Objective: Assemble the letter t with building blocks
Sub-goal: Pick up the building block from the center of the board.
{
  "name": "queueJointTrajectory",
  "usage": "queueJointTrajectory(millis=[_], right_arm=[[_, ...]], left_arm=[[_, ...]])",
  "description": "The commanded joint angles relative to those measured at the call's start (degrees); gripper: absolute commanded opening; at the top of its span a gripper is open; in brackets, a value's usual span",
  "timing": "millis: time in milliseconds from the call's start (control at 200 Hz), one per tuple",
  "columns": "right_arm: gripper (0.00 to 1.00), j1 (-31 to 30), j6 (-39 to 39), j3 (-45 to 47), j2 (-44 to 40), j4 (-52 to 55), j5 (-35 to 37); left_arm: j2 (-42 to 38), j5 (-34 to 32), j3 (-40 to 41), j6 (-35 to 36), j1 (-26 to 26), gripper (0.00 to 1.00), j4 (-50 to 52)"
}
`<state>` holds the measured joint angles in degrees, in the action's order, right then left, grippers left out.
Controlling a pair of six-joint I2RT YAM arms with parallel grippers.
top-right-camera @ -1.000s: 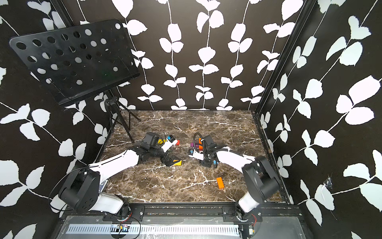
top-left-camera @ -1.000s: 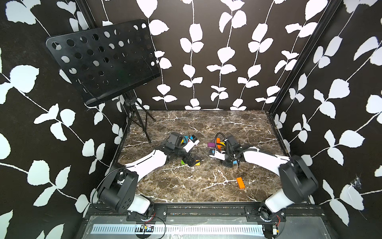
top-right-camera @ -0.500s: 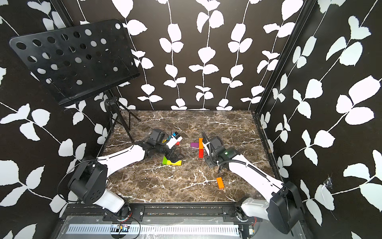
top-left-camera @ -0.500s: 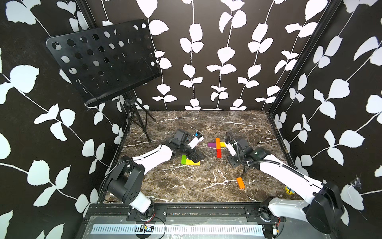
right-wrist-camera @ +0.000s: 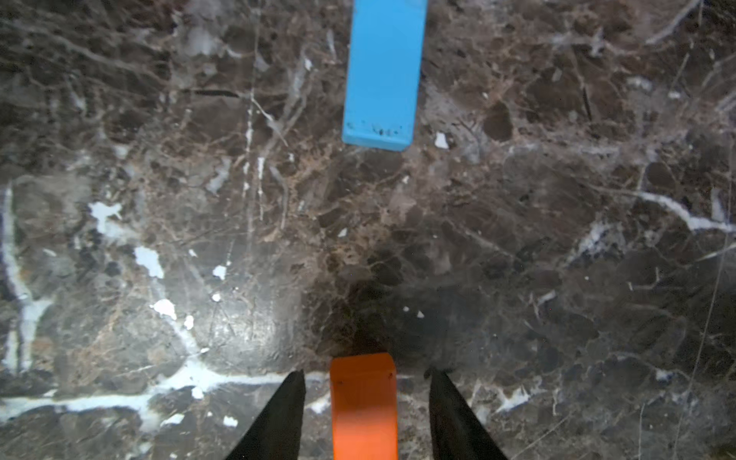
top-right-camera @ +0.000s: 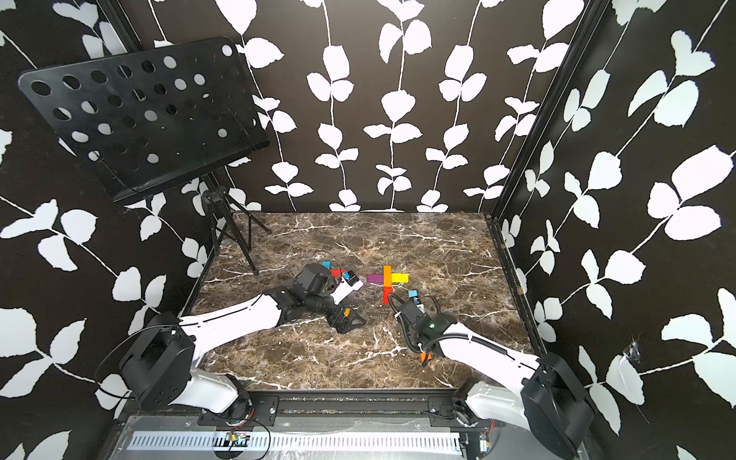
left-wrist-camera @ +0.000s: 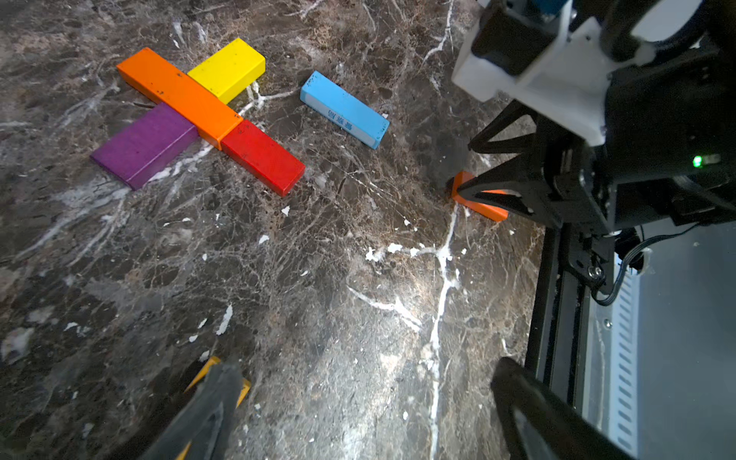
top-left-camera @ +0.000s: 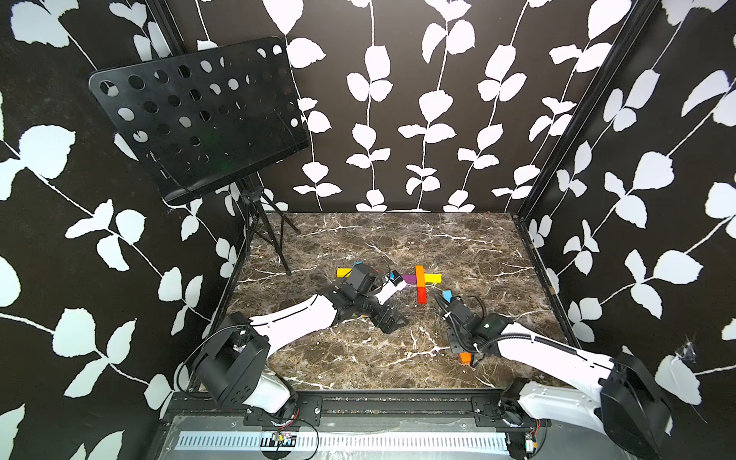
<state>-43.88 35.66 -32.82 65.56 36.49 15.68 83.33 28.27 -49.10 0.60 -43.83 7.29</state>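
Observation:
The partly built letter t [top-left-camera: 420,278] lies mid-table: an orange bar [left-wrist-camera: 179,95] with a red block [left-wrist-camera: 263,157] in line, purple [left-wrist-camera: 145,145] and yellow [left-wrist-camera: 227,67] as side arms. A blue block [right-wrist-camera: 382,75] lies loose beside it, also in a top view [top-right-camera: 413,294]. My right gripper [right-wrist-camera: 367,374] is open, its fingers astride a loose orange block [right-wrist-camera: 364,406] with a gap on each side; in a top view it is near the front [top-left-camera: 464,352]. My left gripper [left-wrist-camera: 364,368] is wide open over bare marble left of the t [top-left-camera: 392,318], one finger over a yellow block [left-wrist-camera: 243,388].
More building blocks, yellow [top-left-camera: 343,273] and blue [top-left-camera: 358,263], show behind my left wrist. A black music stand [top-left-camera: 199,115] on a tripod stands at the back left corner. Dark walls close the table's sides, and a metal rail [top-left-camera: 358,402] runs along the front.
My right arm has pulled back from the t toward the front and now straddles the orange block, jaws a little wider. My left gripper has swung right and forward, covering the green and yellow blocks.

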Motion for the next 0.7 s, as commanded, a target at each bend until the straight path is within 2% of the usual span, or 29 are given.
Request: queueJointTrajectory(millis=[0, 355, 495, 695], right_arm=[[0.5, -0.44, 4.29, 1.29, -1.44, 1.73, -0.16], [0.47, -0.44, 4.68, 3.65, -2.58, -0.19, -4.17], [0.47, -0.45, 4.25, 1.37, 1.31, 1.2, -4.87], [0.46, -0.86, 3.97, -4.5, 6.4, 9.71, -4.89]], left_arm=[[-1.46, 1.0, 0.02, 0.39, -0.02, 0.99, -0.61], [-1.19, 1.35, -0.57, -0.16, -0.02, 0.99, -1.14], [-1.83, 1.27, -0.81, -0.03, -0.02, 0.99, -0.38], [-3.6, 0.78, -0.54, 0.83, -0.02, 0.99, 0.29]])
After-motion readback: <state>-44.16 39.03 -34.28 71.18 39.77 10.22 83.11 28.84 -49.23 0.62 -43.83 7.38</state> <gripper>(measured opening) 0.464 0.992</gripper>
